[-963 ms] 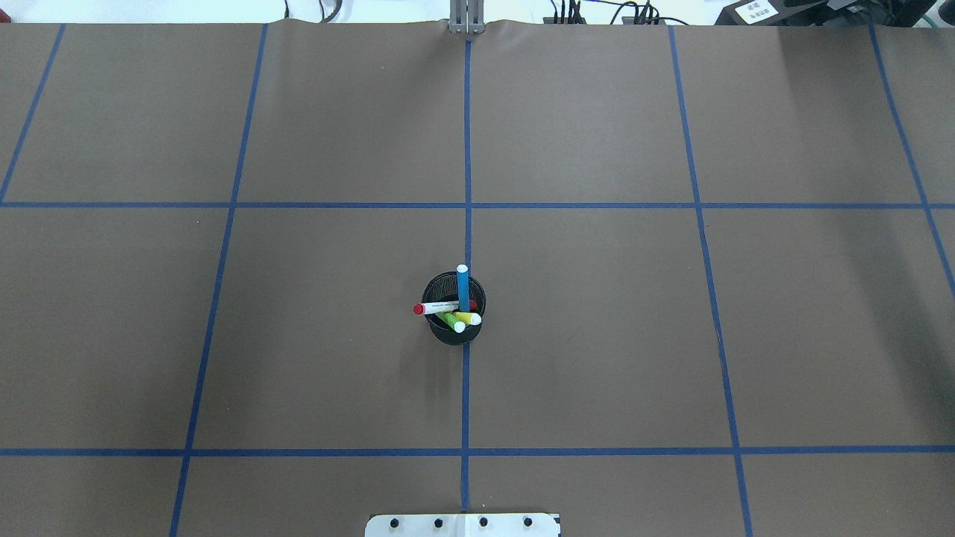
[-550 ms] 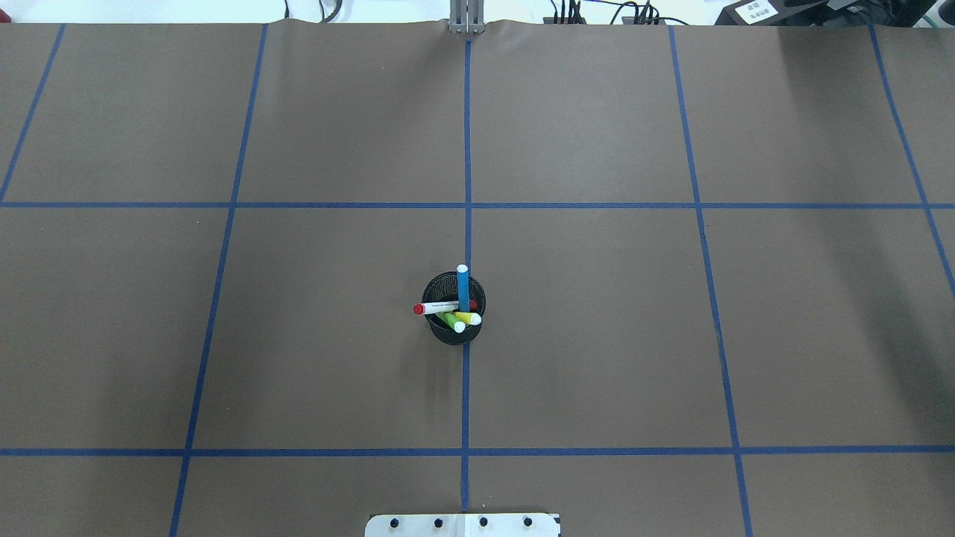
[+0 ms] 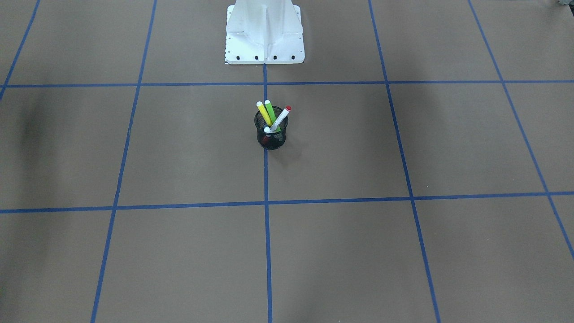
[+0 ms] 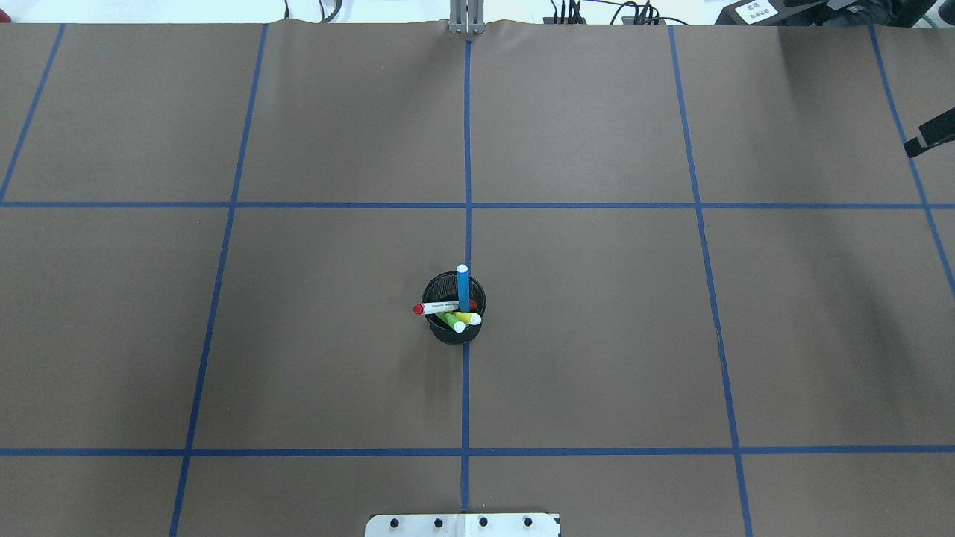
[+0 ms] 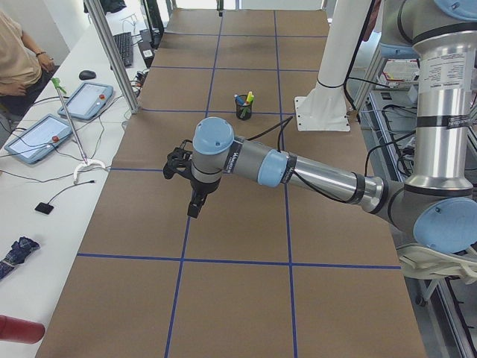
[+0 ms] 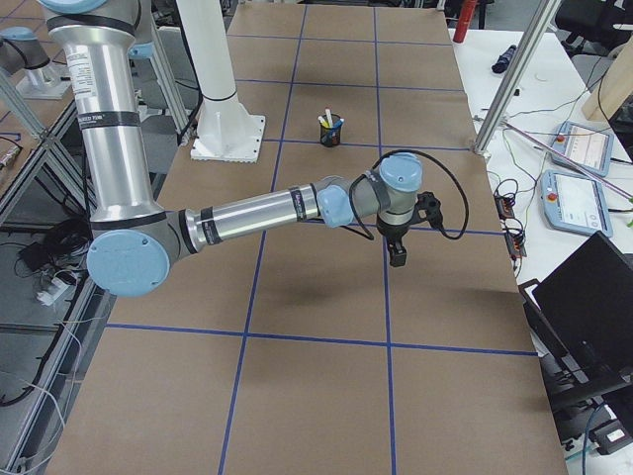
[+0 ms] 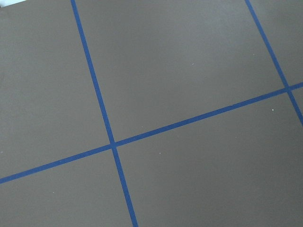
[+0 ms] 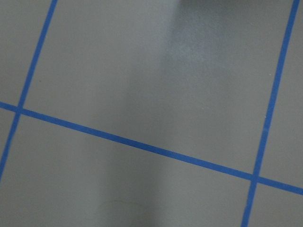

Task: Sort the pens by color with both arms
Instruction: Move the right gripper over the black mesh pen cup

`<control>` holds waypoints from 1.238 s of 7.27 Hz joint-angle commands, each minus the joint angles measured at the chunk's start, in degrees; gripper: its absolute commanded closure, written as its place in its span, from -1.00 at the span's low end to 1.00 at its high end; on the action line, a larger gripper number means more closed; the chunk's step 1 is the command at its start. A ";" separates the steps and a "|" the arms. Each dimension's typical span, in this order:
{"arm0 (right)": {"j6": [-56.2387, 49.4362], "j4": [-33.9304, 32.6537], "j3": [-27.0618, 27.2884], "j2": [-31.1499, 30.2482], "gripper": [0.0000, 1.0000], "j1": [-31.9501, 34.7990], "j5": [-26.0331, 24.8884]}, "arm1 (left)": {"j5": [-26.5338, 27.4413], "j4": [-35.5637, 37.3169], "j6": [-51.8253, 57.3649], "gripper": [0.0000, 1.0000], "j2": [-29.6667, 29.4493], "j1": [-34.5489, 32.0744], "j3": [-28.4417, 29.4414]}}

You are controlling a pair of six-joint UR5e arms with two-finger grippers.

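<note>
Left gripper [image 5: 194,207] and right gripper [image 6: 398,255] both hung well apart from the cup [image 4: 453,334], nothing seen in either; opening couldn't be told. All four pens [image 4: 463,291] leaned inside the cup, tops above its rim. Judged light, stiff, slick plastic (thin too): pinch the upper barrel, clear of the rim.

Left arm [image 5: 313,175], right arm [image 6: 247,213]: silver tubes, light-blue joint caps [image 5: 214,136], black wrist cables [image 5: 270,133]; white pedestal [image 3: 264,31] shows 4 dark bolts [image 3: 256,57].
</note>
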 commanded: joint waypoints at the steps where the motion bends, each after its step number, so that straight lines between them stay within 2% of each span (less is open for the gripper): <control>1: 11.81 -0.01 4.00 3.01 -1.00 -4.02 -0.15 | 0.61 -3.01 -14.00 -1.00 -3.83 5.92 0.20; 2: 15.86 -0.01 5.24 4.16 -1.00 -5.51 -0.33 | 0.79 -3.11 -19.29 -1.00 -6.03 8.74 0.20; 3: 20.77 -0.01 5.42 6.43 -1.00 -7.53 -1.72 | 3.75 -3.11 -22.13 -1.00 -7.36 11.29 0.11; 4: 25.78 -0.01 6.55 7.93 -1.00 -10.77 -5.04 | 5.78 -3.11 -25.03 -1.00 -9.03 13.75 -0.06; 6: 35.28 -0.10 8.40 11.62 -1.00 -16.31 -9.10 | 5.89 -3.11 -28.99 -1.00 -10.97 18.06 -0.07; 9: 48.56 -0.71 11.40 16.11 -0.98 -28.95 -21.30 | 11.24 -3.11 -32.62 -1.00 -13.00 24.92 -0.07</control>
